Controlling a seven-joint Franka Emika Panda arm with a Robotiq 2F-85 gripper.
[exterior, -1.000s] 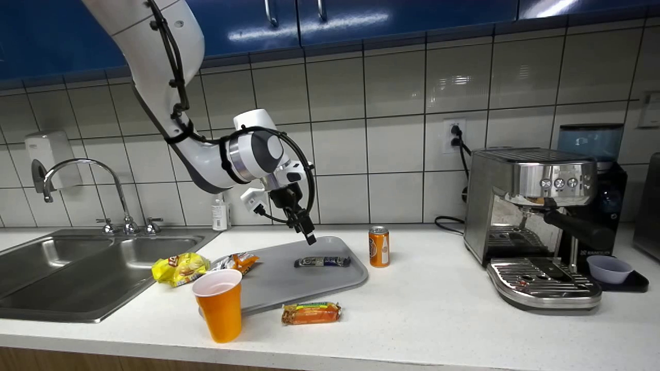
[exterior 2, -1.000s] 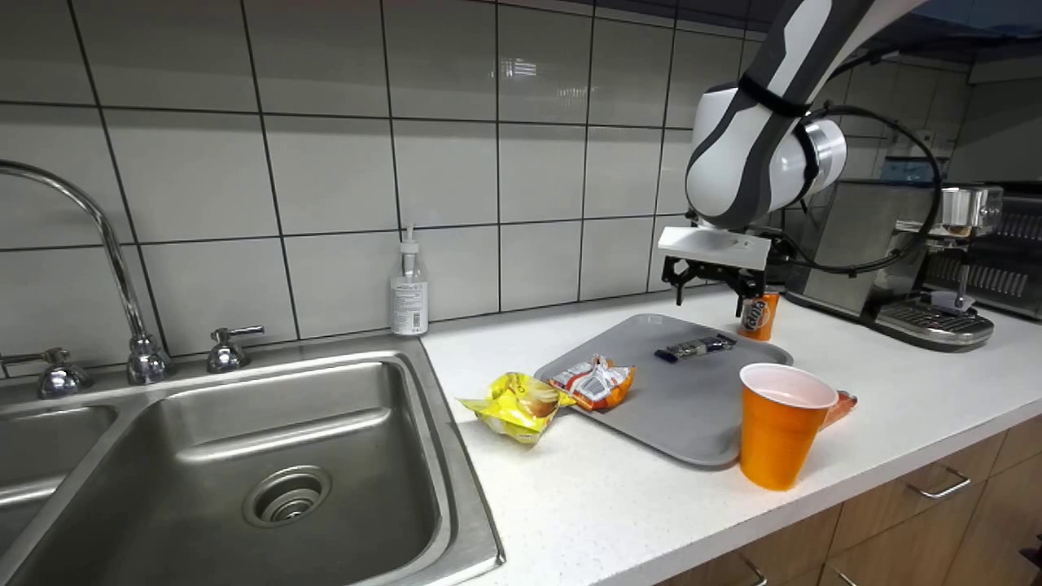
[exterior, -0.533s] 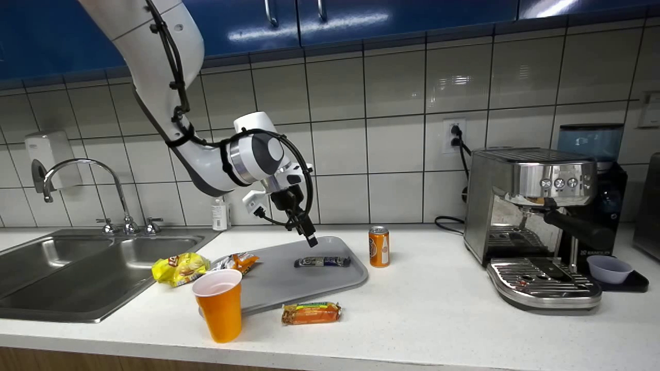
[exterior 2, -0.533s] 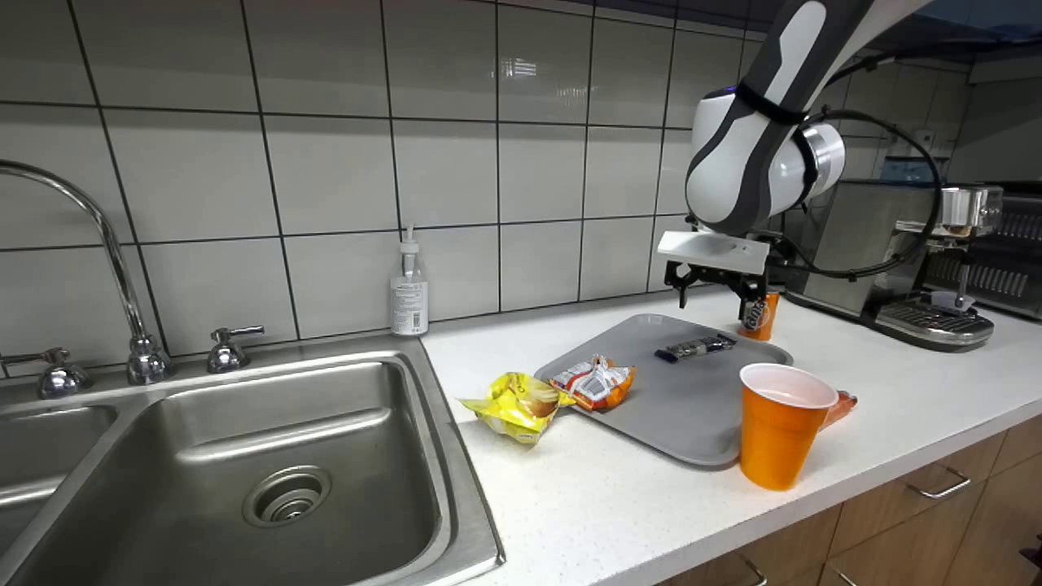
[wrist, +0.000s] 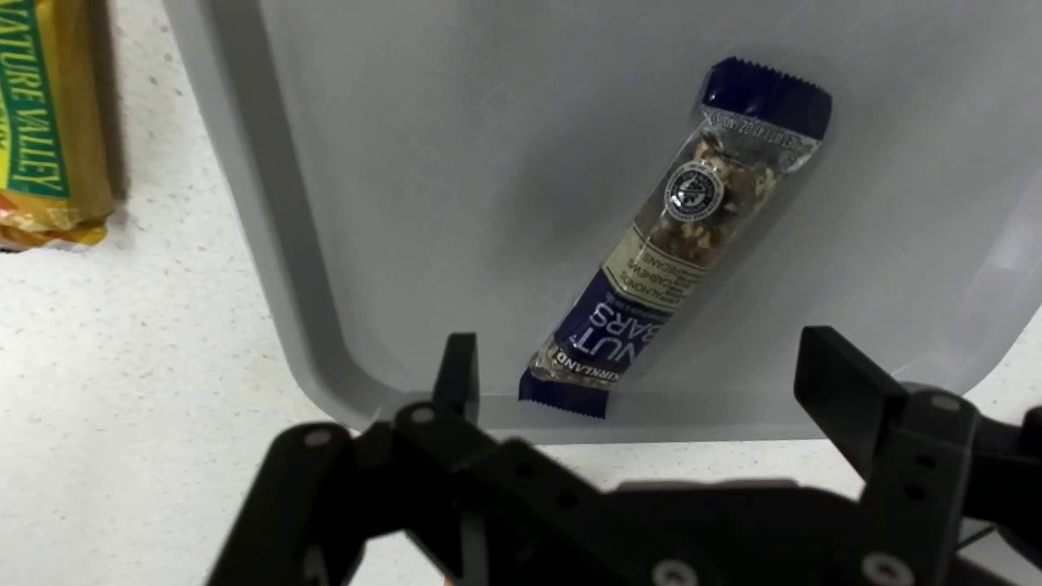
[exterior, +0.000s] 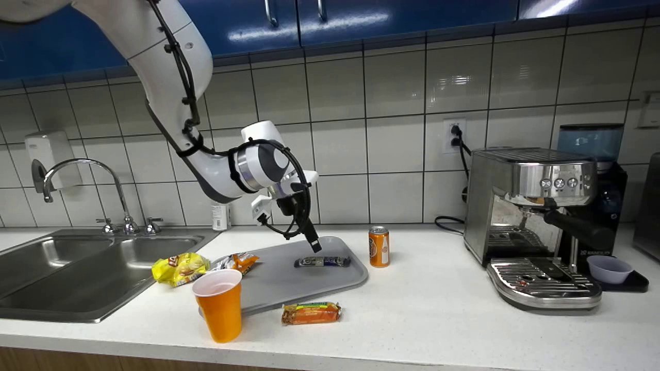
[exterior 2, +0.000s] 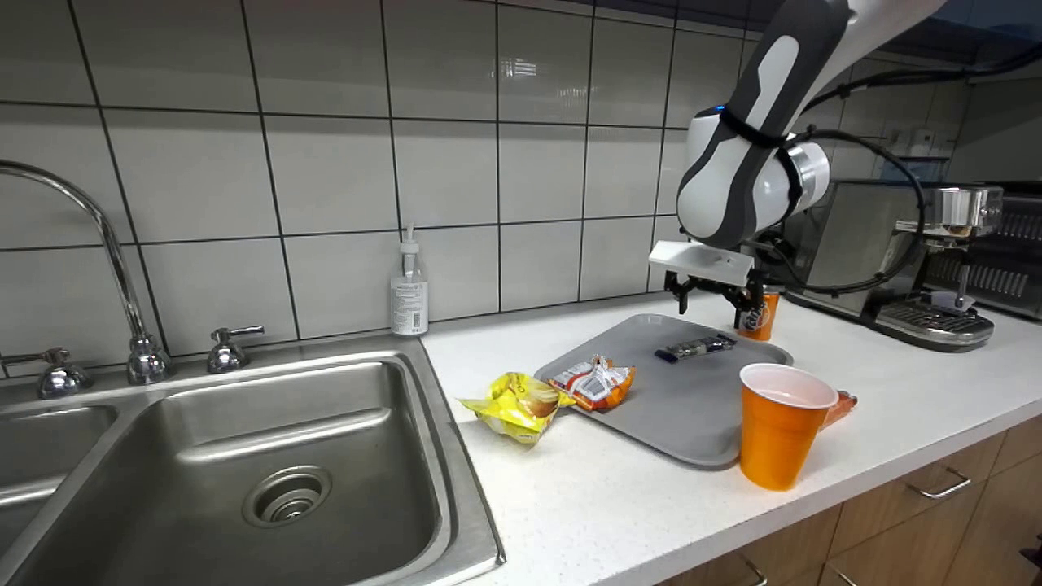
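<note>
Fingers (wrist: 851, 399) stand wide and empty; the nut bar (wrist: 672, 244), likely light, stiff and slippery, suits a crosswise mid-length grip.

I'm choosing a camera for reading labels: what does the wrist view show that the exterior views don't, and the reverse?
Only the wrist view: readable lettering on the nut bar and the Nature Valley bar.
Only the exterior views: the sink, cup, yellow bag and coffee machine.
Shared: the tray, both bars, and the jaws, which are open and empty.
</note>
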